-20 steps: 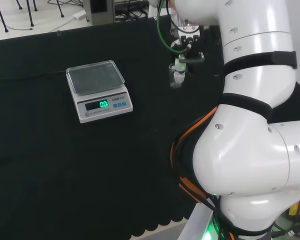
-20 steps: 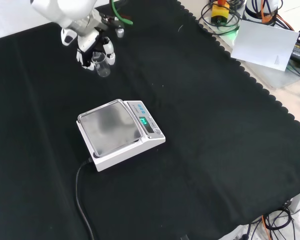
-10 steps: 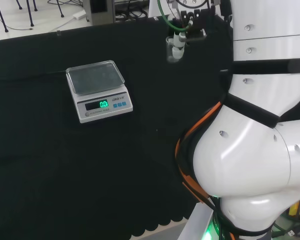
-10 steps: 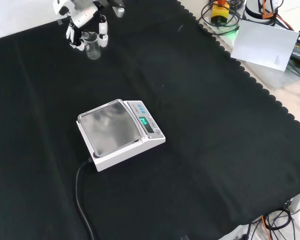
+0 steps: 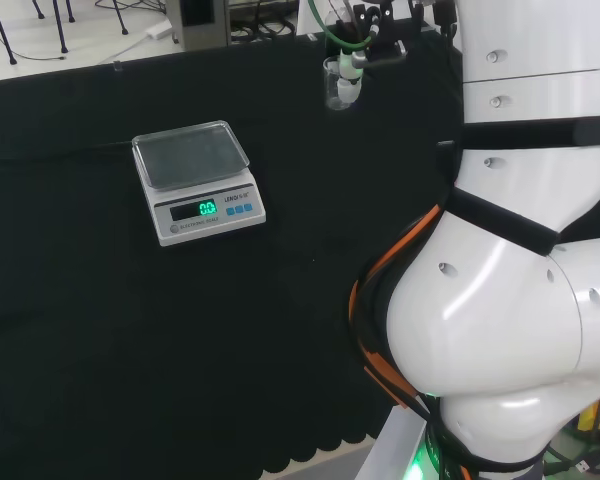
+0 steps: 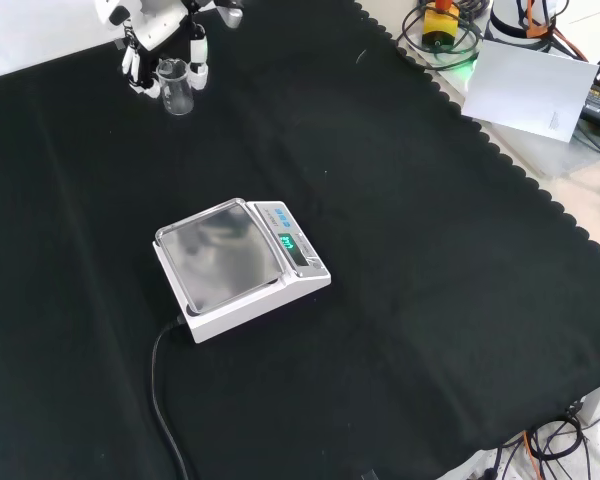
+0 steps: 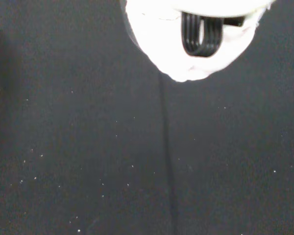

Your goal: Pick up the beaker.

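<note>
Holding the beaker (image 6: 176, 86), the hand (image 6: 160, 40) has its fingers curled round the clear glass from both sides, as we see in the front view near the top left corner. We find the beaker upright between the white fingertips (image 6: 196, 73), its base seeming to sit clear of the worktop (image 6: 400, 250), though we cannot tell the gap for certain. In the head view we see the same grasp at the top centre, where the hand (image 5: 352, 62) closes on the beaker (image 5: 334, 85) just left of the arm's big white links (image 5: 510, 300).

We see a white scale (image 6: 242, 265) with a grey weighing pan standing near the middle of the black cloth in the front view, well apart from the beaker. Its lit green display faces the right there, and a black cable (image 6: 165, 400) trails from its left side toward the bottom edge. In the head view the scale (image 5: 195, 182) sits to the left of the hand and nearer the camera.

From the wrist we see a blurred white part of the hand (image 7: 191, 39) above bare black cloth.
</note>
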`<state>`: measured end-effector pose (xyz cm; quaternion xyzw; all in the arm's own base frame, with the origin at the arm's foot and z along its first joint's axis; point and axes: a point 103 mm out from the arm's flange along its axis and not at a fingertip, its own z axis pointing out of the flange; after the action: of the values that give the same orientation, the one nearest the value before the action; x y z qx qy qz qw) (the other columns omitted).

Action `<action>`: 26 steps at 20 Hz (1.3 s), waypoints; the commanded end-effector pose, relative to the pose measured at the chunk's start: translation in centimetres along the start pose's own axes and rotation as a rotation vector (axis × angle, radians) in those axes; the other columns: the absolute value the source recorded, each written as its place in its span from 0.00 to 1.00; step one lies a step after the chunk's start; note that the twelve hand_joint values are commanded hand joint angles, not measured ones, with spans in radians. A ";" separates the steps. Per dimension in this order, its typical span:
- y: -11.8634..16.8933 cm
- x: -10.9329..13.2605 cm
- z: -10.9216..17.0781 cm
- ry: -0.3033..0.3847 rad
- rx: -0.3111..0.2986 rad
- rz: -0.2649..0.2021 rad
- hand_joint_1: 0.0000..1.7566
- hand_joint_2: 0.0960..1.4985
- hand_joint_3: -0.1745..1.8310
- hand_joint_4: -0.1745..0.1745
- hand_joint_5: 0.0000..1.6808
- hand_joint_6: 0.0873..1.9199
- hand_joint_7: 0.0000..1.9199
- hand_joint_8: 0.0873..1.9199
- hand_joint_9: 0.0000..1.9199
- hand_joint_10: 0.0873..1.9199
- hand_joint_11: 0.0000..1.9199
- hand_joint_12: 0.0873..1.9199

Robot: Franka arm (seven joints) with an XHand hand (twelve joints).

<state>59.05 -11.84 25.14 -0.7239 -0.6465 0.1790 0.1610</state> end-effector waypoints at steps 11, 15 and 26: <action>0.0 0.1 0.3 0.014 -0.001 -0.010 0.86 0.72 0.00 0.00 0.60 0.48 0.46 0.52 0.60 0.49 0.62 0.39; 0.0 0.1 0.2 0.005 -0.001 -0.008 0.86 0.72 0.00 0.00 0.60 0.47 0.47 0.51 0.60 0.50 0.62 0.38; 0.1 0.9 -0.7 -0.019 -0.016 -0.030 0.86 0.72 0.00 0.00 0.60 0.47 0.47 0.51 0.59 0.53 0.64 0.32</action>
<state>59.37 -11.27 25.07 -0.7159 -0.6568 0.1763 0.1582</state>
